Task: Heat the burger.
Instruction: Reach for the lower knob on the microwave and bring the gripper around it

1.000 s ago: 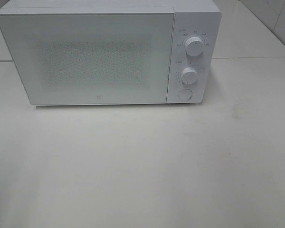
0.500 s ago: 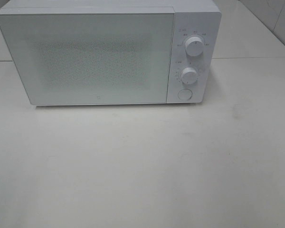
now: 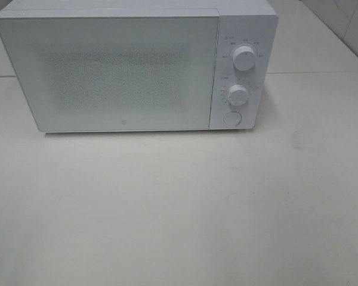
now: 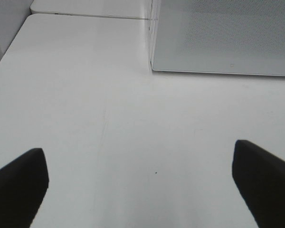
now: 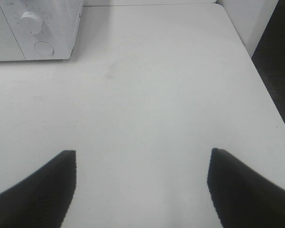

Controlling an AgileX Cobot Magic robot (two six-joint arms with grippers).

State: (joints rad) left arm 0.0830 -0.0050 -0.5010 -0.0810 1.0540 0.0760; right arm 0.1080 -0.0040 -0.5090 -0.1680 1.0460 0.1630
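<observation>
Left claw: fingers spread wide, nothing between them, hovering over bare white counter near the microwave's left front corner. Microwave sits at the back of the counter with its door shut; the panel is frosted and you can't see through it. Control strip on its right side: upper knob, lower knob, round button under them. Right claw: also spread, empty, over the counter off the microwave's right front corner. Burger: not visible in any view, can't tell where it is.
</observation>
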